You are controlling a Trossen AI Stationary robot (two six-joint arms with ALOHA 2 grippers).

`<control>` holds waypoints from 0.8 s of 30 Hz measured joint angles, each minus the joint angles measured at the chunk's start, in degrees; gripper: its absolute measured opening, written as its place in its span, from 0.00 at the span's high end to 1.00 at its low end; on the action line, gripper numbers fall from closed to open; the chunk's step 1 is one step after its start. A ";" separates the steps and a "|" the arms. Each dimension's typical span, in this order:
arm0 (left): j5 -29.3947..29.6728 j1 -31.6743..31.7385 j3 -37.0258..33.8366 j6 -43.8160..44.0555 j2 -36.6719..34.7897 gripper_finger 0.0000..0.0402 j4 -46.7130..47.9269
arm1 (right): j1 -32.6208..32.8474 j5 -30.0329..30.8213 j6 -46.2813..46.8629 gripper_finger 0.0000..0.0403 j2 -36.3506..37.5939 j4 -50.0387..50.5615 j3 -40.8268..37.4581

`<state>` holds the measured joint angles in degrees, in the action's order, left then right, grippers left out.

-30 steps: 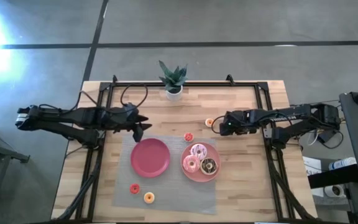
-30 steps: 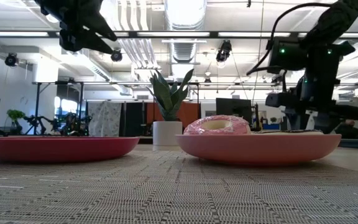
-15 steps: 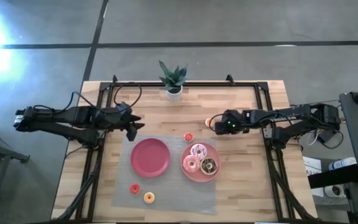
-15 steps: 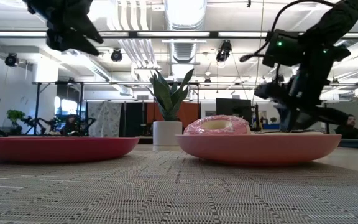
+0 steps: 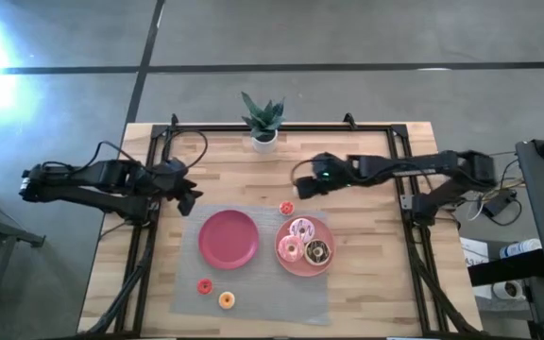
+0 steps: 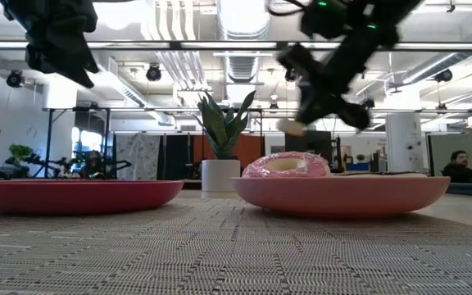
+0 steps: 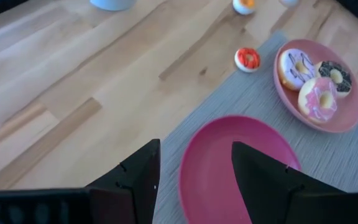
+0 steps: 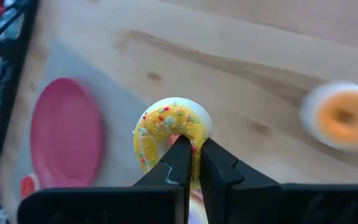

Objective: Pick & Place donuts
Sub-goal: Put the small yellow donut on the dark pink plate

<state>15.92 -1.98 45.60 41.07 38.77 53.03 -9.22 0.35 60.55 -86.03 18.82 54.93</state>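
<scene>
My right gripper [image 8: 193, 146] is shut on a small yellow sprinkled donut [image 8: 166, 127] and hangs above the wood near the table's middle [image 5: 298, 181], high over the table in the low view [image 6: 295, 123]. A pink plate [image 5: 304, 267] carries three larger donuts [image 5: 300, 229]; the red plate [image 5: 229, 238] lies bare beside it. A tiny red donut [image 5: 286, 208] rests on the mat's far edge. An orange donut [image 8: 340, 118] lies on the wood. My left gripper [image 7: 194, 168] hovers open, left of the red plate [image 5: 189, 196]. My right gripper pinches one side of the yellow donut's ring [image 8: 194, 134]. One finger [image 8: 180, 152] seems to reach into the hole, with the other on the outer rim. The fingers come slanting down from the table's right. The donut is lifted clear [image 6: 289, 127], tilted on edge.
A potted plant [image 5: 263, 121] stands at the far edge. A grey woven mat [image 5: 253, 297] lies under both plates and holds a tiny red donut [image 5: 204, 285] and an orange one [image 5: 226, 300] near the front. Black frame rails [image 5: 409, 189] run along the table's sides.
My right gripper has shut on the yellow donut, lifted it off the wood and swung with it toward the table's left. My left gripper, still open, has drawn back toward the table's left edge.
</scene>
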 joint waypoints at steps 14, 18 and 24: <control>0.33 -0.81 0.09 4.39 -9.67 0.57 4.71 | 7.44 -7.04 -13.91 0.97 -31.50 9.38 36.16; 1.89 -0.81 0.09 4.26 -11.81 0.57 4.94 | 8.74 -10.20 -15.93 0.97 -37.80 12.63 43.74; 3.26 -0.81 -0.02 2.63 -12.36 0.57 4.91 | 11.14 -11.46 -18.28 0.97 -45.70 18.55 53.95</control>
<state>19.18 -2.79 45.58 43.70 26.41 57.94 1.92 -11.11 42.27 -131.73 37.37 108.88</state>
